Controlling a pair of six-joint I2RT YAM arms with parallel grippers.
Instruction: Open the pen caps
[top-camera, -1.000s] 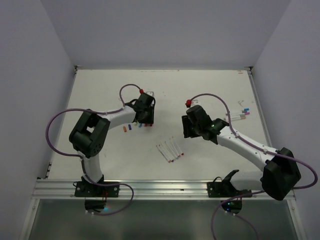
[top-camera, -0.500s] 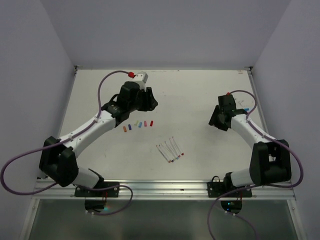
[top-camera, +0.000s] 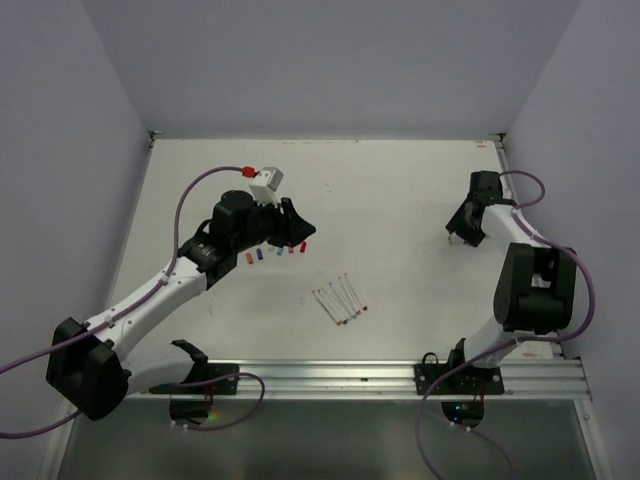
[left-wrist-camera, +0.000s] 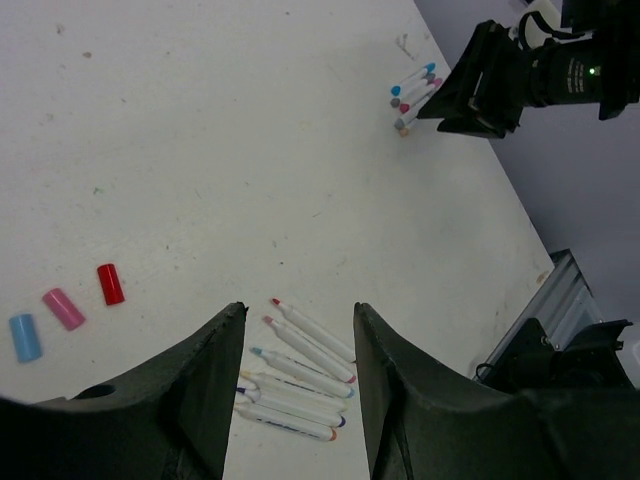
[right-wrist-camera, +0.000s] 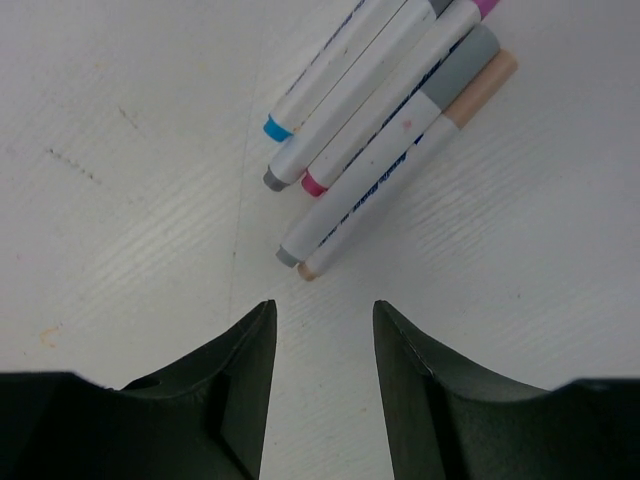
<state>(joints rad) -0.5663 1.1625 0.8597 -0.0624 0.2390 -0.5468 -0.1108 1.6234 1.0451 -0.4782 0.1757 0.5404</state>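
The right pincer (right-wrist-camera: 322, 312), parted and empty, hangs just short of the capped pens (right-wrist-camera: 380, 130) at the worktop's (top-camera: 400, 190) right edge, their long axes slanting away, pen caps (right-wrist-camera: 462, 62) seemingly on the far ends (left pincer (left-wrist-camera: 297, 315), likewise parted and empty, sits well apart above the loose caps (left-wrist-camera: 62, 308)).

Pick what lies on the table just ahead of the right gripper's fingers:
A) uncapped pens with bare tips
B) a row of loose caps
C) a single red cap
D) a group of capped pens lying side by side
D: the right wrist view shows the capped pens lying side by side on the table just beyond the right gripper, whose jaws stand apart and hold nothing.
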